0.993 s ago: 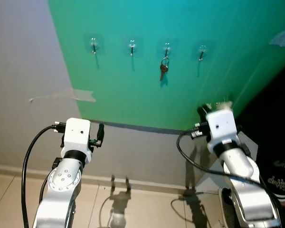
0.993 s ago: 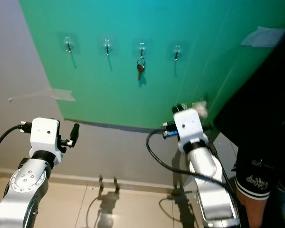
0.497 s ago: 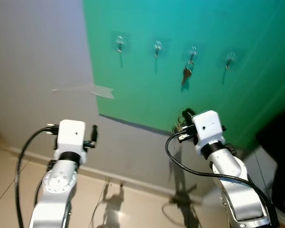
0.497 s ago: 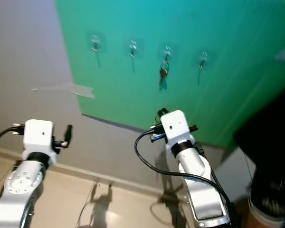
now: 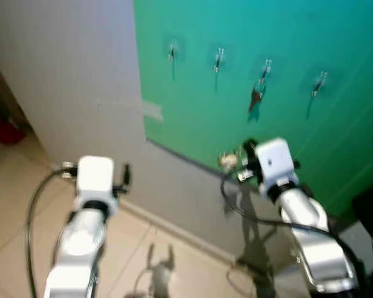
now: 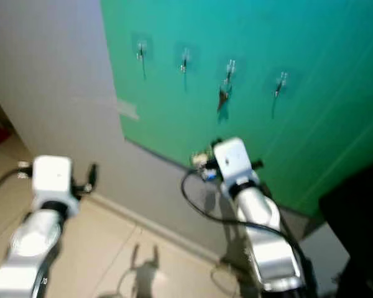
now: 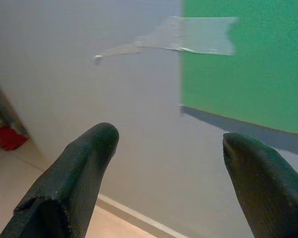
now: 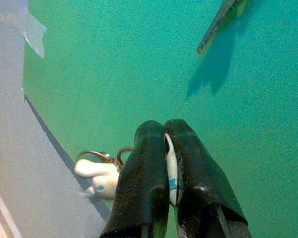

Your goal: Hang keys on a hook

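A green panel (image 5: 267, 112) covers most of the grey wall (image 5: 68, 81), its edge stuck down with a strip of tape (image 7: 188, 35). Pale tiles (image 5: 12, 186) run along the foot of the wall. Four hooks sit in a row high on the panel; the third hook (image 5: 267, 66) from the left has a dark key (image 5: 256, 97) hanging from it, and the others (image 5: 172, 51) look bare through the blur.

The right gripper (image 8: 165, 134) is raised in front of the panel below the hooks, its fingers pressed together on a thin pale tag. The keys (image 8: 97, 173), with a white charm and a brownish ring, dangle just beside those fingers. The left gripper (image 7: 169, 144) is held low, facing the grey wall, with its fingers spread wide and nothing between them.
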### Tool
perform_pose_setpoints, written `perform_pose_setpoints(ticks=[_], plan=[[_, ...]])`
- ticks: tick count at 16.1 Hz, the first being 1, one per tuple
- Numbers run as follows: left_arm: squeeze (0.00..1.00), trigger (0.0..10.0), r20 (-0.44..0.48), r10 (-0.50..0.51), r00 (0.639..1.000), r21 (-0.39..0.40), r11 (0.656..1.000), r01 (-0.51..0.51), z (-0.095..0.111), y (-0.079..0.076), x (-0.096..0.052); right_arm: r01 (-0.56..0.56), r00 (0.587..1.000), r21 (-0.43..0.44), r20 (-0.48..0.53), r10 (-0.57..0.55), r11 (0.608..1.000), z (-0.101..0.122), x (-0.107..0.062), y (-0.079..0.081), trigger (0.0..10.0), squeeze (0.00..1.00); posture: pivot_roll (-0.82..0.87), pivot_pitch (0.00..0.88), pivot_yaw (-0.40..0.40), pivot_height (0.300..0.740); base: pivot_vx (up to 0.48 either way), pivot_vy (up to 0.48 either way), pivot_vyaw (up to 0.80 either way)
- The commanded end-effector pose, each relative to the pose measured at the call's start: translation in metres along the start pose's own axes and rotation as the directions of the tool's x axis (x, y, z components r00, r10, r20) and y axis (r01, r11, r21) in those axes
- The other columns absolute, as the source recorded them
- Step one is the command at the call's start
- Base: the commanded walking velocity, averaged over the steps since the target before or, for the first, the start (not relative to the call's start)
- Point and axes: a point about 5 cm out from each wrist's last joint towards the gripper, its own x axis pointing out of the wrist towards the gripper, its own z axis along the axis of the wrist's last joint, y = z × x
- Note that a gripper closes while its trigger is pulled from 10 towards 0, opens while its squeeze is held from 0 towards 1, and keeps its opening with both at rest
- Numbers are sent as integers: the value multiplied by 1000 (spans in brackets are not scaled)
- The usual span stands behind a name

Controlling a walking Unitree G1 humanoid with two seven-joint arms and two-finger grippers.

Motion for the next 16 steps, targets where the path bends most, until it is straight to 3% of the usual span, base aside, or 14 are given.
perform_pose_setpoints(ticks=[1, 4, 7, 10, 13, 15, 16], plan=[[0, 10000, 6, 20, 1000, 11, 1000, -20, 1, 4, 0, -21, 999, 2, 26, 21, 1000, 6, 2, 2, 10000, 0, 76, 0, -76, 740, 0, 0, 781], [0, 10000, 6, 20, 1000, 10, 1000, -20, 1, 4, 0, -25, 999, -2, 41, 25, 1000, 12, 7, 2, 10000, 0, 82, 0, -81, 740, 0, 0, 771], [0, 10000, 7, 22, 1000, 8, 1000, -22, 1, 3, 0, -131, 986, -41, 96, 135, 990, 35, 13, 5, 10000, 0, 92, 0, -93, 740, 0, 0, 0], [0, 10000, 13, 21, 1000, 11, 1000, -21, 1, 2, 2, -245, 955, -101, 145, 258, 964, 53, 16, 9, 10000, 0, 91, 0, -95, 740, 0, 0, 0], [0, 10000, 21, 9, 1000, 7, 1000, -9, 3, -1, 6, -325, 905, -158, 233, 355, 932, 89, 36, 4, 10000, 0, 87, 0, -93, 740, 0, 0, 0], [0, 10000, 28, 1, 1000, 11, 1000, -1, 4, -3, 7, -402, 852, -223, 265, 452, 888, 109, 43, 9, 10000, 0, 96, 0, -96, 740, 0, 0, 0], [0, 10000, 29, 2, 1000, 12, 1000, -2, 4, -3, 7, -417, 845, -213, 267, 463, 884, 114, 46, 10, 10000, 0, 102, 0, -100, 740, 0, 0, 0]])
